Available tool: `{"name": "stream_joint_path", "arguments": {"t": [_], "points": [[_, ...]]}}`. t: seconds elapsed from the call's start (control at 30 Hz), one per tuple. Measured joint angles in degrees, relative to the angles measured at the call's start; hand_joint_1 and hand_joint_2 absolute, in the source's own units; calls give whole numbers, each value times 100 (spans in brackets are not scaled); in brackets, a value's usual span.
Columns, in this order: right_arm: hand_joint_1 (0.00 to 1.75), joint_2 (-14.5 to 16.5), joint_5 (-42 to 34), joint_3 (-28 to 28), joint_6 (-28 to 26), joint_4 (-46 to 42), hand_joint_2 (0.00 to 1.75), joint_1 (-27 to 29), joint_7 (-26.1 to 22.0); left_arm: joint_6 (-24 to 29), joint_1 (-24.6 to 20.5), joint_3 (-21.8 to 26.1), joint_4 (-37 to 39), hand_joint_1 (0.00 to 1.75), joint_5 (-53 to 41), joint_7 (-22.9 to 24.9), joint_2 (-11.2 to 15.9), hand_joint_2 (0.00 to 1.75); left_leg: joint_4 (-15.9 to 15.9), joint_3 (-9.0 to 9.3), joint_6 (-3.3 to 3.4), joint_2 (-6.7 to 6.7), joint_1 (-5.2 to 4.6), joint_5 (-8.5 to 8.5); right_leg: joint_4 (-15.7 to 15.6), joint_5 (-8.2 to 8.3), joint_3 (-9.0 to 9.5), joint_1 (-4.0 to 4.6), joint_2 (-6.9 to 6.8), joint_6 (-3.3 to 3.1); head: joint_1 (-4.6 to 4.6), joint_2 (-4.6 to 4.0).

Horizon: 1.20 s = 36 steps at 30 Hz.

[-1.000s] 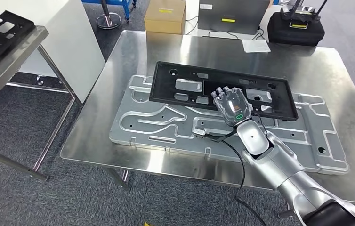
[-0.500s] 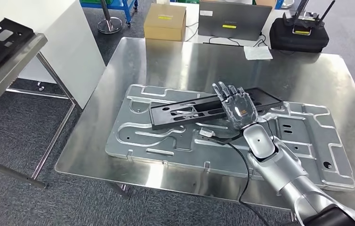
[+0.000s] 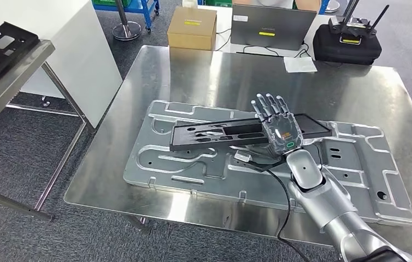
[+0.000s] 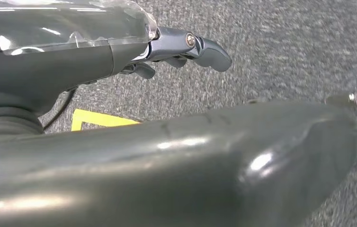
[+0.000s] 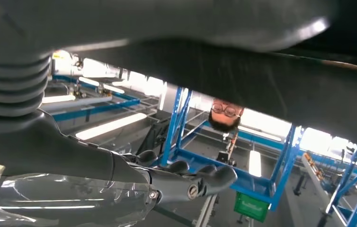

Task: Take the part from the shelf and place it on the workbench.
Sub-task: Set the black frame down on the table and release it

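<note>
The black part, a long flat frame with cut-outs, is seen tilted over the grey metal plate that rests on the steel tabletop. Its long axis runs across the tabletop from the robot's left to its right, and the right end sits slightly farther from the robot than the left end. The right hand is placed over the right-of-middle stretch of the part, palm turned down and fingers pointing away from the robot, roughly crosswise to the part's length. The fingers are spread and extended rather than curled, and the thumb below no longer keeps a pinch on the near edge. In the right wrist view a dark underside, judged to be the part, is seen close along the hand, so contact or near contact is likely. The left hand is seen with loosely curled fingers, nothing in them, above the grey carpet, hanging well clear of the tabletop; the right hand is plainly the nearer one. The placing step is judged nearly complete; a straight withdrawal toward the robot's side appears to be what is left.
</note>
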Motion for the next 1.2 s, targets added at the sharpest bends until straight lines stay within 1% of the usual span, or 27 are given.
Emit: {"name": "stream_joint_path", "arguments": {"t": [0.03, 0.07, 0.13, 0.17, 0.2, 0.23, 0.27, 0.3, 0.37, 0.4, 0.5, 0.53, 0.57, 0.6, 0.67, 0.7, 0.73, 0.77, 0.83, 0.87, 0.9, 1.0, 1.03, 1.07, 1.1, 1.17, 1.2], "points": [[0, 14, -8, -51, -6, -31, 0, 26, -25, -3, -3, 0, 0, 0, 4, -3, -3, 0, -36, 14, 31, 5, 15, 31, 87, -76, -32, 2, -1, 25, 4, 0], [0, 28, -30, -106, -19, -67, 0, 54, -71, -7, -9, 0, 0, 0, 5, -7, -7, 0, -70, 26, 58, 9, 30, 58, 293, -217, -118, 2, -2, 42, 8, 0], [0, 80, -159, -248, -57, -181, 0, 175, -241, -30, -14, 0, 0, 0, 14, -19, -11, 0, -75, 22, 87, 11, 26, 74, 1007, -608, -425, -12, -5, 63, 14, -1], [0, 123, -276, -331, -76, -269, 0, 281, -351, -60, -9, 1, 0, 0, 25, -24, -11, 0, -64, 18, 91, 8, 24, 78, 1360, -755, -578, -15, -6, 73, 14, -1], [0, 177, -421, -413, -81, -376, 0, 405, -459, -107, -2, 2, 0, 0, 47, -33, -11, 0, -51, 11, 92, 3, 22, 81, 1557, -806, -660, -18, -8, 81, 14, -1], [0, 239, -599, -493, -67, -512, 0, 534, -566, -164, 5, 4, 0, 0, 71, -47, -11, 0, -32, 4, 88, -2, 21, 82, 1541, -751, -638, -20, -10, 82, 14, -1], [0, 309, -819, -573, -10, -683, 0, 656, -664, -214, 13, 7, 0, 0, 100, -64, -12, 0, -10, -3, 77, -8, 21, 72, 1289, -596, -498, -21, -12, 75, 14, -1], [0, 384, -1068, -651, 79, -872, 0, 764, -745, -253, 19, 11, 0, 0, 125, -80, -15, 0, 17, -10, 60, -12, 21, 57, 891, -405, -285, -21, -13, 60, 14, 0], [0, 549, -1575, -784, 315, -1283, 0, 951, -861, -284, 28, 25, 0, 0, 157, -99, -22, 0, 78, -39, 13, -12, 1, 21, 235, -168, 53, 2, -9, 19, 11, 0], [0, 622, -1763, -829, 422, -1467, 0, 1041, -885, -287, 30, 34, 0, 0, 165, -101, -24, 0, 101, -54, -10, -10, -7, 13, 95, -135, 115, 13, -6, -2, 10, 0], [0, 764, -2084, -892, 699, -1901, 0, 1265, -895, -287, 46, 54, 0, 0, 183, -102, -23, 0, 124, -83, -91, -11, -10, 11, 49, -89, 89, 15, -13, -89, 8, -1], [0, 788, -2144, -904, 774, -2004, 0, 1299, -889, -287, 54, 56, 0, 0, 185, -102, -22, 0, 189, -111, -124, -9, -7, -70, 28, -55, 75, 3, -21, -131, 4, -1], [0, 804, -2184, -918, 835, -2094, 0, 1317, -881, -288, 59, 58, 0, 0, 184, -102, -21, 0, 358, -171, -155, -6, 1, -232, 4, -15, 51, -12, -29, -170, -7, -1], [0, 812, -2209, -933, 885, -2164, 0, 1324, -869, -290, 60, 59, 0, 0, 182, -102, -21, 0, 638, -265, -185, -2, 19, -465, -8, 24, 17, -20, -36, -197, -18, 0], [0, 821, -2260, -962, 993, -2246, 0, 1332, -818, -296, 56, 59, 0, 0, 179, -102, -24, 0, 1359, -478, -233, 2, 51, -932, -4, 100, -85, -17, -36, -210, -34, 0], [0, 822, -2299, -981, 1070, -2261, 0, 1334, -773, -301, 55, 60, 0, 0, 179, -102, -24, 0, 1592, -514, -247, 3, 61, -1052, 1, 144, -144, -15, -36, -203, -33, 0], [0, 822, -2344, -1004, 1149, -2264, 0, 1334, -722, -307, 55, 60, 0, 0, 181, -102, -24, 0, 1624, -452, -252, 3, 67, -1068, 6, 189, -203, -14, -36, -194, -34, 0], [0, 821, -2384, -1037, 1217, -2264, 0, 1330, -676, -313, 53, 61, 0, 0, 183, -102, -24, 0, 1405, -265, -246, 3, 71, -981, 10, 232, -262, -15, -35, -180, -34, 0], [0, 818, -2444, -1107, 1310, -2266, 0, 1310, -610, -324, 37, 61, 0, 0, 185, -102, -21, 0, 565, 293, -205, 3, 68, -745, 19, 320, -356, -12, -32, -138, -36, 0], [0, 813, -2465, -1140, 1329, -2267, 0, 1295, -588, -333, 24, 62, 0, 0, 186, -102, -19, 0, 212, 500, -176, 2, 55, -654, 19, 366, -381, -10, -31, -106, -27, 0], [0, 809, -2491, -1166, 1336, -2267, 0, 1279, -573, -345, 14, 62, 0, 0, 188, -100, -18, 0, 15, 605, -146, 0, 38, -609, 14, 414, -392, -11, -34, -69, -25, 0], [0, 811, -2702, -1244, 1187, -2287, 0, 1283, -596, -404, 9, 83, 0, 0, 213, -97, -16, 0, -54, 561, -40, 4, 5, -456, -62, 554, -387, -31, -37, 52, -22, 0], [0, 824, -2848, -1272, 1061, -2322, 0, 1315, -644, -425, 10, 96, 0, 0, 228, -102, -16, 0, -74, 528, 3, 13, 13, -380, -43, 497, -413, -36, -32, 80, -20, 0], [0, 848, -3048, -1303, 912, -2382, 0, 1368, -718, -440, 10, 111, 0, 0, 244, -109, -16, 0, -97, 480, 46, 23, 28, -298, 72, 325, -469, -38, -27, 99, -13, 0], [0, 886, -3319, -1339, 754, -2476, 0, 1447, -819, -454, 11, 125, 0, 0, 263, -120, -16, 0, -108, 420, 76, 34, 39, -224, 319, 43, -555, -43, -25, 110, -2, 0], [0, 1005, -4116, -1396, 503, -2786, 0, 1704, -1103, -466, 20, 153, 0, 0, 303, -141, -16, 0, -100, 271, 107, 37, 30, -111, 1087, -554, -742, -44, -22, 127, 14, 0], [0, 1070, -4555, -1413, 430, -2989, 0, 1875, -1261, -468, 31, 168, 0, 0, 321, -149, -17, 0, -88, 191, 103, 37, 25, -63, 1434, -705, -783, -43, -22, 134, 16, 0]]}}
